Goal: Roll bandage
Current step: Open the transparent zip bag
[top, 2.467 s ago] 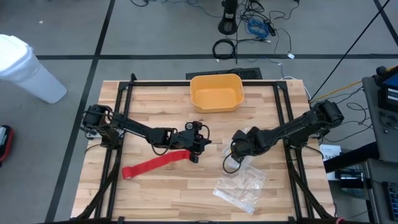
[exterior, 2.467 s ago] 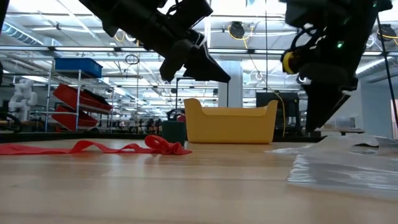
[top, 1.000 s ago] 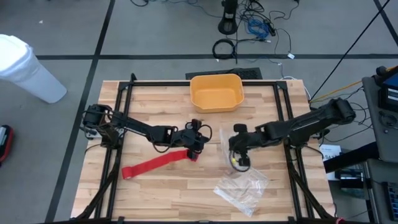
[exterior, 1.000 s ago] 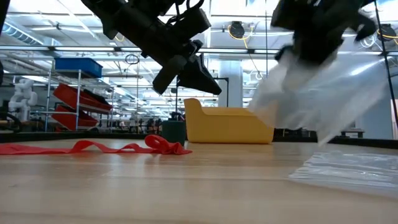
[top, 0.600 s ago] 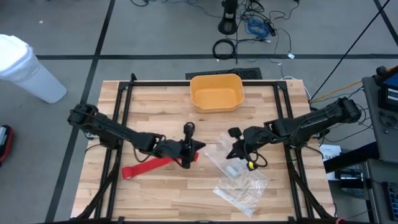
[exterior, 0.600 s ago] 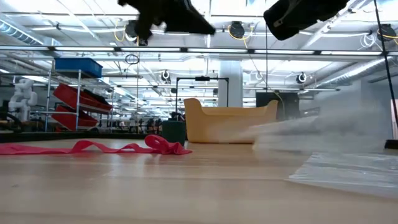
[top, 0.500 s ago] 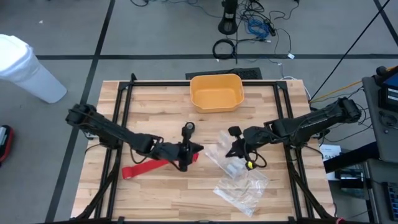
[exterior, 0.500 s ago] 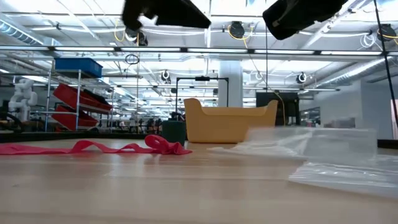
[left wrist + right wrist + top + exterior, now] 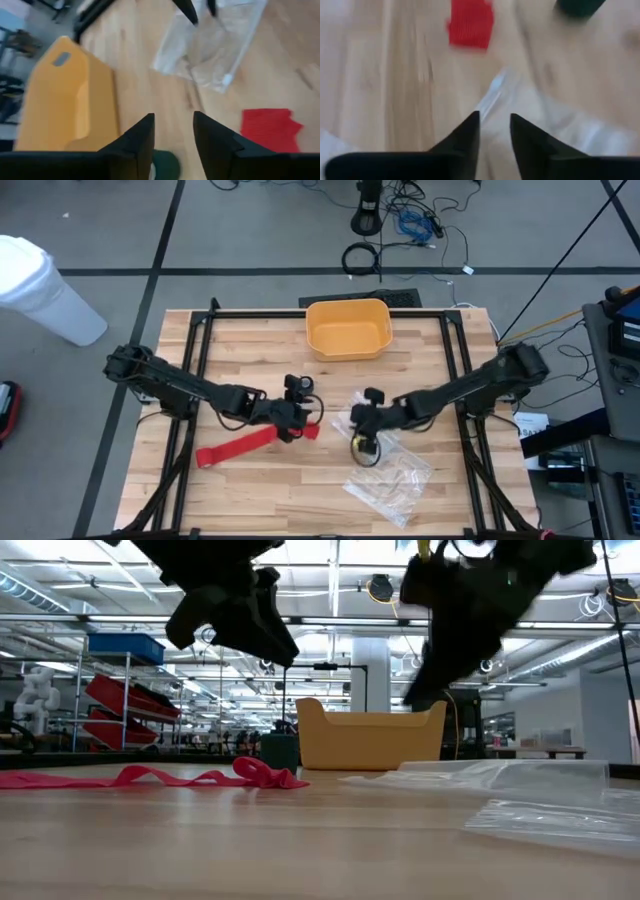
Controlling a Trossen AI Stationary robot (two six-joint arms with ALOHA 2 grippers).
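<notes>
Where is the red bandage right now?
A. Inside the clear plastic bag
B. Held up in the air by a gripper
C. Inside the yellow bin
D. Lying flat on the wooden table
D: the bandage lies stretched out flat on the table, apart from the yellow bin and the plastic bag; the left gripper holds nothing between its open fingers.

From my low view the bandage (image 9: 150, 777) runs off the picture's edge; my right wrist view is smeared throughout.
</notes>
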